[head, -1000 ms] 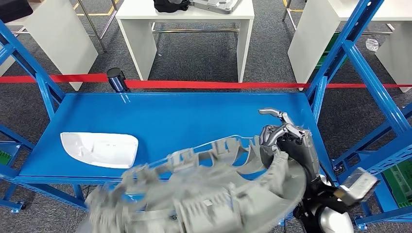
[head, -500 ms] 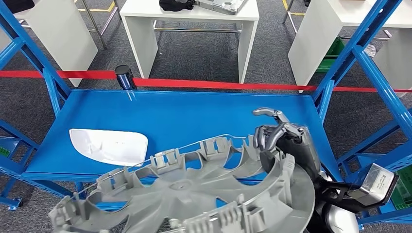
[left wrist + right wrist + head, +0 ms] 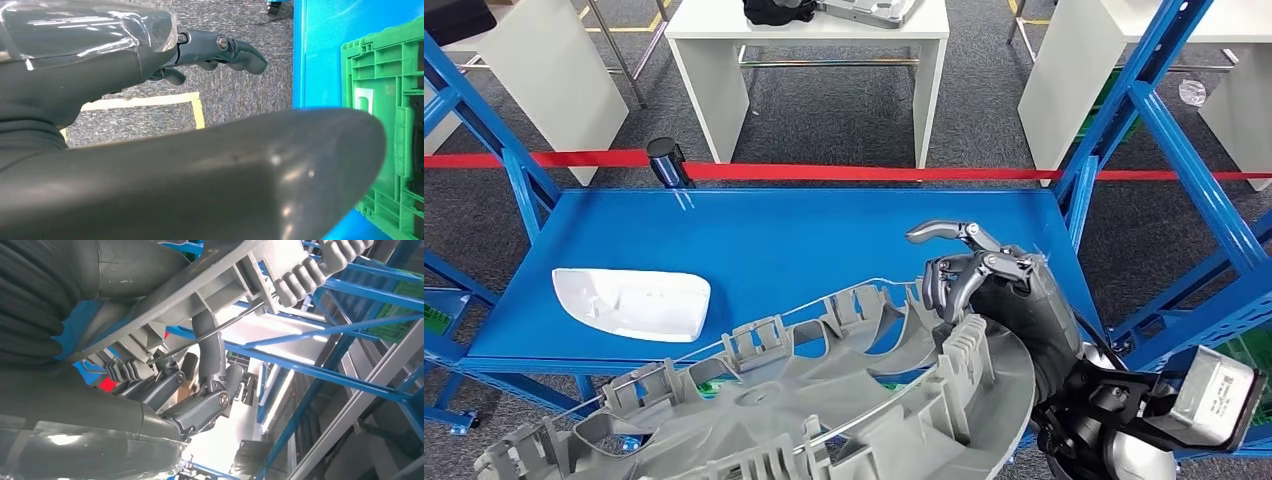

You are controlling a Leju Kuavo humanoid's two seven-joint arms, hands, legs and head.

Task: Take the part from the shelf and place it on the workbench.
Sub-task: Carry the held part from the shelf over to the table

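Grey part [image 3: 824, 410] held over the near edge of the blue shelf [image 3: 804, 240], tilted, rim gripped by right hand [image 3: 989, 290] with fingers [image 3: 210, 347] curled round it. White cover [image 3: 632, 303] lying on the shelf's left end. Left hand [image 3: 210, 50] holding nothing, fingers curled, beside green crate [image 3: 390, 125].

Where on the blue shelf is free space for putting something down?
The blue shelf is bare from the white part across to its right edge and back to the red tape. The front is crowded by the grey wheel cover held by the right robot hand.
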